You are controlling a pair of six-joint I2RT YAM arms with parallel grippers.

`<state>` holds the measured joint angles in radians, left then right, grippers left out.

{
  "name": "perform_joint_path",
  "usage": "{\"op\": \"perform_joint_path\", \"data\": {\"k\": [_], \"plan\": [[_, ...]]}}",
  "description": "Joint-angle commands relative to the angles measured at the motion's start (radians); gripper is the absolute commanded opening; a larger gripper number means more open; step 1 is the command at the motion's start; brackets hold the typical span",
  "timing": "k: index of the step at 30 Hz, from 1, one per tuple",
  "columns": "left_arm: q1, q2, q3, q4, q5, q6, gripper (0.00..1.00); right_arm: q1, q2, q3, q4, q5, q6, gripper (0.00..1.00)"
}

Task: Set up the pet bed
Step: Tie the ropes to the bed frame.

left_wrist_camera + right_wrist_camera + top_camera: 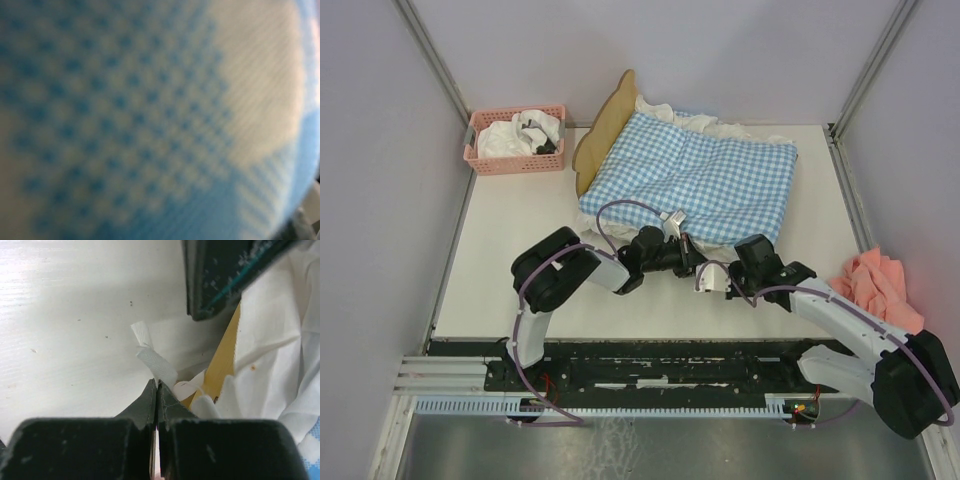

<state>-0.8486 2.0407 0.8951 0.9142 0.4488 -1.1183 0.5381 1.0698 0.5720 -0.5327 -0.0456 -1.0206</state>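
— Start at the right fingers point(145, 405). What do we see?
— We see them pressed together. Their tips pinch a white strip point(157, 365) of cloth that sticks out just past them, low over the tabletop point(65, 315).
— And the left fingers point(678, 230)?
— Closed too. From above, they sit at the near edge of the gingham bedding point(700, 175). Their own camera gives us only a blur of blue-white checks, so we cannot tell whether they grip any of it.
— Where is the pet bed point(605, 130)?
— At the far middle of the tabletop, under that bedding. We make out its scalloped wooden headboard standing at the left end. In the right wrist view a light-wood edge shows just beside the pinched strip, with white cloth spilling over it.
— Farther out?
— A pink basket point(510, 160) holding white cloth sits in the far left corner, just left of the headboard. A salmon cloth point(875, 285) lies at the right edge, beside the right arm.
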Motion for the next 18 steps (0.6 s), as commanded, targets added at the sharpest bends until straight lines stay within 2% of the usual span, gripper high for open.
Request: {"op": "perform_joint_path", "data": {"k": [1, 6, 10, 18], "plan": [[-0.003, 0.025, -0.040, -0.036, -0.046, 0.049, 0.03, -0.029, -0.027, 0.041, -0.004, -0.035, 0.116, 0.02], [-0.009, -0.008, -0.061, -0.016, -0.041, 0.113, 0.03, -0.033, -0.044, 0.030, -0.014, -0.045, 0.105, 0.02], [-0.010, -0.056, -0.098, 0.025, -0.035, 0.183, 0.15, -0.033, -0.056, 0.014, -0.013, -0.042, 0.085, 0.02], [-0.061, -0.031, -0.125, 0.187, 0.023, 0.164, 0.33, -0.035, -0.048, 0.007, -0.001, -0.039, 0.070, 0.02]]}}
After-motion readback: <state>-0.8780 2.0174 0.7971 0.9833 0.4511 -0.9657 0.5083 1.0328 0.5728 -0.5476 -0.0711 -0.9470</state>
